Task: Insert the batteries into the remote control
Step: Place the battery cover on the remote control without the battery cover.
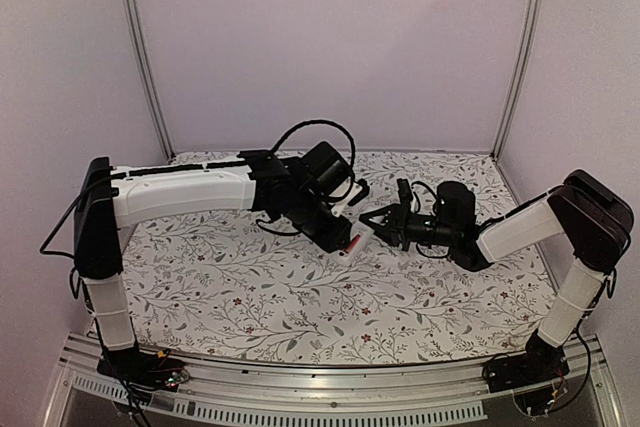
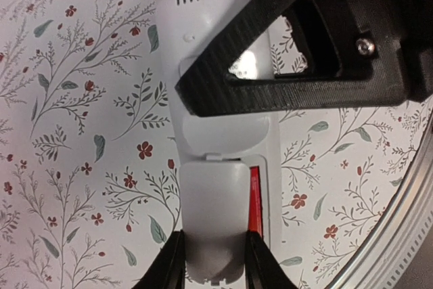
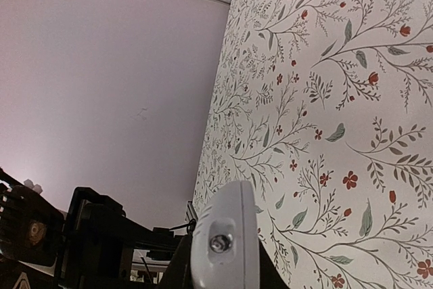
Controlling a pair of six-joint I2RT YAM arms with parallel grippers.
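Left fingers [image 2: 168,269] clamp the white battery cover and right fingers [image 2: 284,93] clamp the slim white plastic remote control [image 2: 223,133]. The thin red battery [image 2: 254,201] should probably be seated fully flat.

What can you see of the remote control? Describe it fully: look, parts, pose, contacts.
The remote control is a slim white plastic bar, back up, over the floral tablecloth. A pale cover lies over most of the battery recess, with a red battery showing in the gap beside it. The left gripper clamps the cover, and the right gripper grips across the remote's middle. Vent slots mark the free end.
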